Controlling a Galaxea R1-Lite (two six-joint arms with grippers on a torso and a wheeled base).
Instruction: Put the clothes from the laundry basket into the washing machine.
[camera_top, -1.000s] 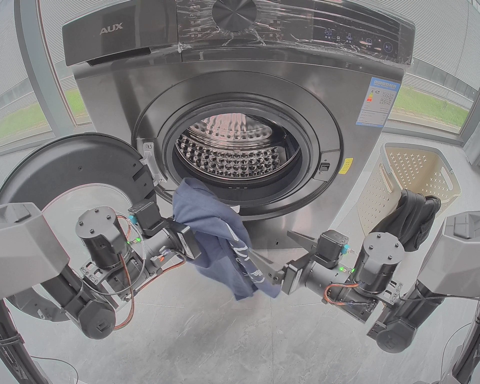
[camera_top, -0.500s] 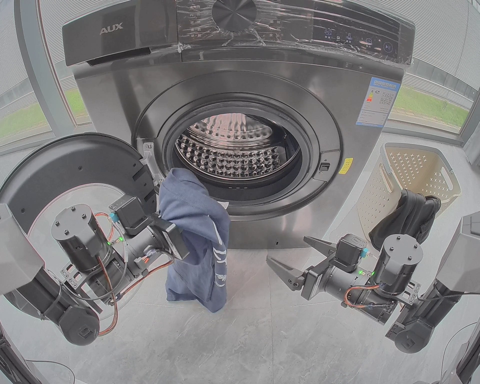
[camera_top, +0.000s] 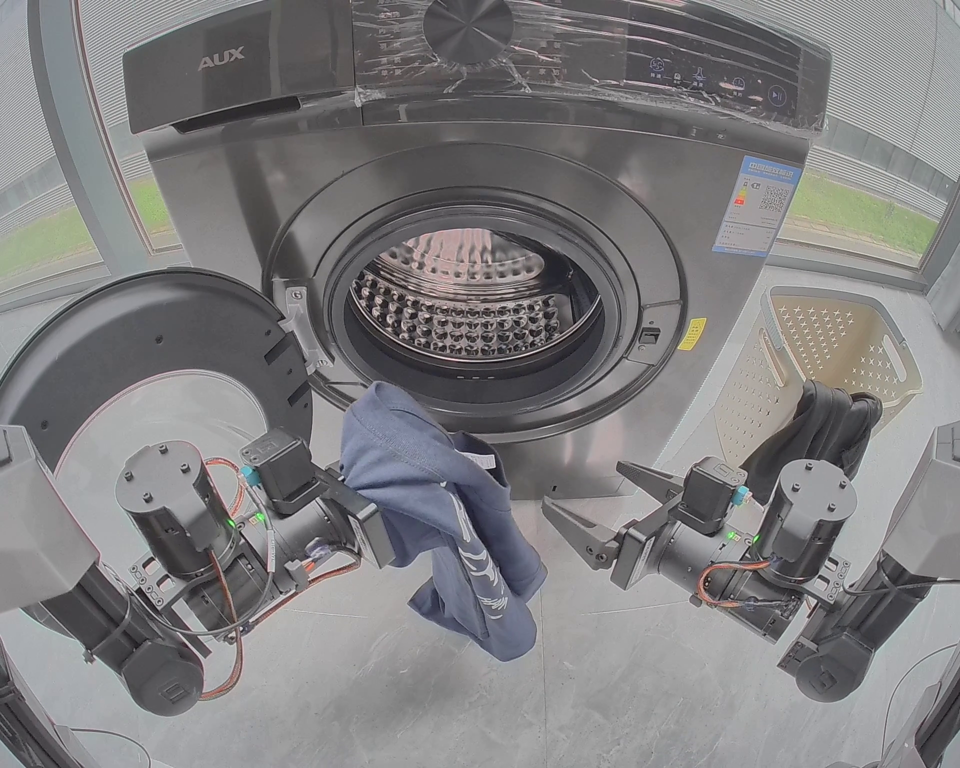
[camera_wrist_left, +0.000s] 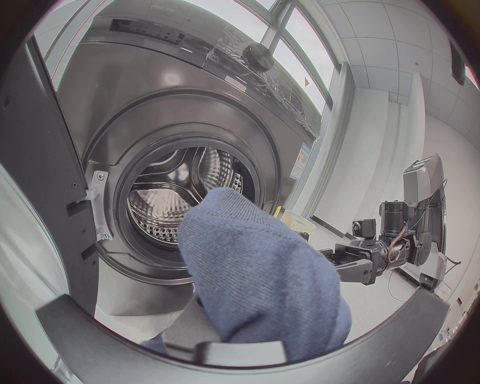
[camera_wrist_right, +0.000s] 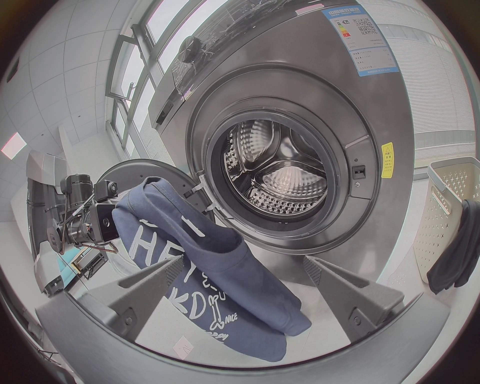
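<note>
A blue sweatshirt (camera_top: 440, 510) with white print hangs from my left gripper (camera_top: 392, 512), which is shut on it, just below the washing machine's open drum (camera_top: 470, 300). Its lower end dangles above the floor. In the left wrist view the sweatshirt (camera_wrist_left: 260, 280) bulges over the gripper (camera_wrist_left: 227, 347) and hides its tips. My right gripper (camera_top: 603, 505) stands open to the right of the sweatshirt, apart from it. The right wrist view has the sweatshirt (camera_wrist_right: 210, 265) beyond the gripper (camera_wrist_right: 245, 300). A black garment (camera_top: 820, 435) is draped over the rim of the beige laundry basket (camera_top: 860, 310).
The washing machine (camera_top: 480, 130) stands straight ahead, and its round door (camera_top: 150, 340) is swung open to the left, behind my left arm. The basket leans beside the machine's right side. Grey tiled floor (camera_top: 560, 690) lies open in front.
The right gripper has drawn back from the sweatshirt's hem to the right and stays open. The left gripper swung the sweatshirt left, then back right and a little lower.
</note>
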